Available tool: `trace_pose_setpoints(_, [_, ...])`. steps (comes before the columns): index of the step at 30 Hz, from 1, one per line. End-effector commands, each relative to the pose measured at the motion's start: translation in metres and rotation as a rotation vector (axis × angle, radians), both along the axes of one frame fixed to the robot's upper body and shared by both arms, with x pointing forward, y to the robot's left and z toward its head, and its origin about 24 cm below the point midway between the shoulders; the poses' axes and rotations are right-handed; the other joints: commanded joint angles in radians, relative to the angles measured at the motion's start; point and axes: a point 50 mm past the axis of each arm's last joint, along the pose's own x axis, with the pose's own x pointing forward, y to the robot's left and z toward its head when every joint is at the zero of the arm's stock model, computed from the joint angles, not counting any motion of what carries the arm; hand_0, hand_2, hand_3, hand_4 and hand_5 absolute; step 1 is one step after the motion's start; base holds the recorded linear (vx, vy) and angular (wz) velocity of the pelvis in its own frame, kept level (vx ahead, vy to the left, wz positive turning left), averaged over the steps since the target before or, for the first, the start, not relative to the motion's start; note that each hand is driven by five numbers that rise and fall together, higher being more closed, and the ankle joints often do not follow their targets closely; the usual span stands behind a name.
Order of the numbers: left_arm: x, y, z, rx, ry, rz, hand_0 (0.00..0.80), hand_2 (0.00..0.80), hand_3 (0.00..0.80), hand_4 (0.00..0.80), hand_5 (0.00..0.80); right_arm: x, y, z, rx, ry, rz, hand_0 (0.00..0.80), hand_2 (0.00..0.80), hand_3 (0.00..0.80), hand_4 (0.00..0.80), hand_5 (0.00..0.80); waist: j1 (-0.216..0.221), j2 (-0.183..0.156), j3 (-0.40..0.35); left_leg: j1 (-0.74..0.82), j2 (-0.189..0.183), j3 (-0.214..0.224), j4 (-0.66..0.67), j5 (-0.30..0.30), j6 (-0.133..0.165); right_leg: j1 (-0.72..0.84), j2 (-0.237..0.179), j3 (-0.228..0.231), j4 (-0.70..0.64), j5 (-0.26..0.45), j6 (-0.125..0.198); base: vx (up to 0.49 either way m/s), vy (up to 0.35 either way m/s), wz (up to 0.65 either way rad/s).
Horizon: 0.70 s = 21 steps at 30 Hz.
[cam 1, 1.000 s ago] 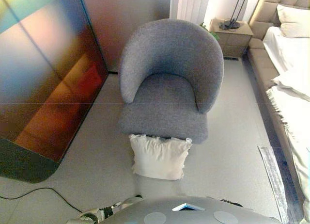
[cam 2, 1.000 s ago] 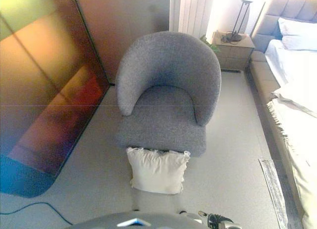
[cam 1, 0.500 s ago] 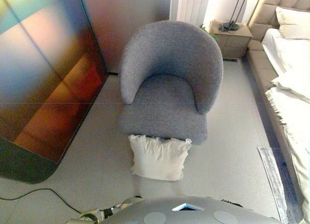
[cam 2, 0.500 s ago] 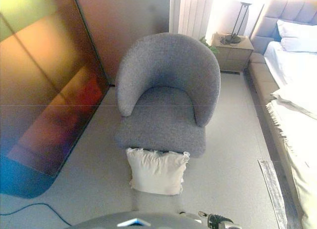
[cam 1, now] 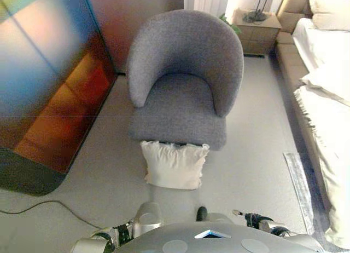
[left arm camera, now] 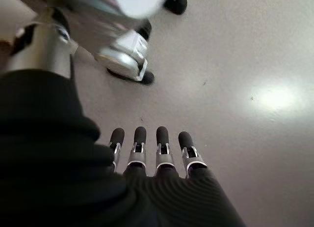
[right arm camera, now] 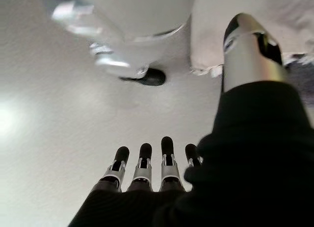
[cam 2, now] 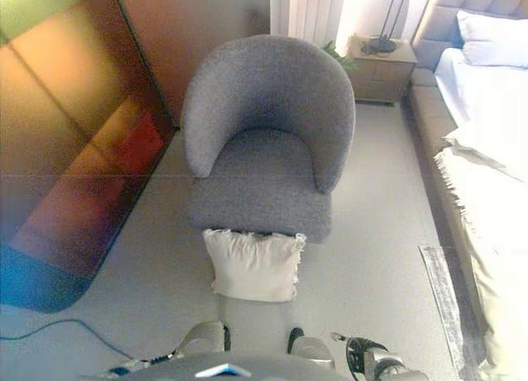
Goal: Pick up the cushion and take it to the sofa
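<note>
Cushion (cam 1: 174, 165) first: you have it lying flat on the pale floor (cam 1: 257, 171), a cream square with frilled edges, its far edge touching or just under the front of the grey armchair (cam 1: 183, 83). No hand is on it. The armchair is the only seat right by the cushion; its rounded back faces away from you and its seat is bare.

Your left hand (left arm camera: 152, 153) hangs beside the body with its fingers (left arm camera: 162, 136) straight and side by side, pointing down at bare floor and holding nothing. Your right hand (right arm camera: 147, 165) shows the same: fingers (right arm camera: 167, 144) straight in a row, thumb apart, nothing held. In the right wrist view a corner of the cushion (right arm camera: 255, 35) shows past the thumb, apart from the hand.

To your left stands a tall glossy panel (cam 1: 44, 83) with orange and blue reflections. On your right runs a bed (cam 1: 325, 99) with white bedding and a pillow (cam 1: 328, 12). A wooden nightstand (cam 1: 257, 31) with a lamp base (cam 1: 253, 15) sits beyond the armchair, and a strip of grey rug (cam 1: 298, 182) lies along the bed.
</note>
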Motion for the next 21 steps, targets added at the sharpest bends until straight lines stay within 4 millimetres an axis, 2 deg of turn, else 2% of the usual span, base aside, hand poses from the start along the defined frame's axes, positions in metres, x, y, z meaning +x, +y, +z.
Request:
trace_pose_setpoints(1, [-0.008,-0.002,-0.001,-0.020,0.012,0.009,0.000,0.000,0.000,0.000,0.000,0.003,-0.003,0.001,-0.002,-0.019,-0.019,0.000,0.000,0.000,0.000,0.000,0.032,0.018,0.016,-0.091,0.020,0.013,-0.157,0.130,0.055,0.153,0.083,0.002,-0.029,-0.073,0.022,0.290,0.065,-0.24])
trace_pose_setpoints(4, [-0.014,-0.004,-0.001,-0.029,0.032,0.001,0.000,0.000,0.000,0.000,0.000,-0.001,-0.001,0.000,-0.004,-0.007,-0.018,0.000,0.000,0.000,0.000,0.000,0.042,0.025,0.002,-0.086,0.032,-0.007,-0.262,0.175,0.044,0.206,0.096,0.027,-0.046,-0.099,0.019,0.288,0.083,-0.24])
trace_pose_setpoints(6, [-0.016,-0.007,-0.002,-0.036,0.039,0.000,0.000,0.000,0.000,0.000,0.000,-0.005,0.001,-0.001,-0.010,0.006,-0.024,0.000,0.000,0.000,0.000,0.000,0.042,0.027,-0.005,-0.084,0.048,0.003,-0.297,0.190,0.038,0.223,0.097,0.034,-0.048,-0.111,0.015,0.296,0.095,0.26])
trace_pose_setpoints(9, [-0.017,-0.011,-0.002,-0.039,0.050,-0.003,0.000,0.000,0.000,0.000,0.000,-0.010,0.001,-0.002,-0.024,0.023,-0.032,0.000,0.000,0.000,0.000,0.000,0.033,0.024,-0.012,-0.070,0.059,0.027,-0.286,0.152,0.049,0.219,0.079,0.027,-0.028,-0.120,0.014,0.324,0.127,0.06])
trace_pose_setpoints(13, [-0.016,-0.006,-0.001,-0.033,0.050,0.003,0.000,0.000,0.000,0.000,0.000,-0.012,0.005,-0.003,-0.017,0.028,-0.027,0.000,0.000,0.000,0.000,0.000,0.026,0.016,-0.018,-0.071,0.047,0.028,-0.230,0.091,0.081,0.199,0.057,0.037,0.044,-0.144,0.030,0.280,0.117,-0.19])
trace_pose_setpoints(17, [-0.007,0.002,0.001,-0.020,0.047,-0.016,0.000,0.000,0.000,0.000,0.000,-0.009,0.012,-0.004,0.003,0.014,-0.037,0.000,0.000,0.000,0.000,0.000,0.030,0.001,-0.026,-0.081,0.024,0.029,-0.179,0.054,0.118,0.188,0.030,0.043,0.116,-0.161,0.061,0.273,0.116,-0.08])
trace_pose_setpoints(21, [-0.003,0.012,0.004,0.001,0.038,-0.026,0.000,0.000,0.000,0.000,0.000,-0.004,0.016,-0.005,0.021,-0.001,-0.036,0.000,0.000,0.000,0.000,0.000,0.032,-0.019,-0.045,-0.047,-0.010,0.026,-0.198,0.025,0.166,0.125,0.000,0.050,0.291,-0.066,0.127,0.265,0.102,0.14])
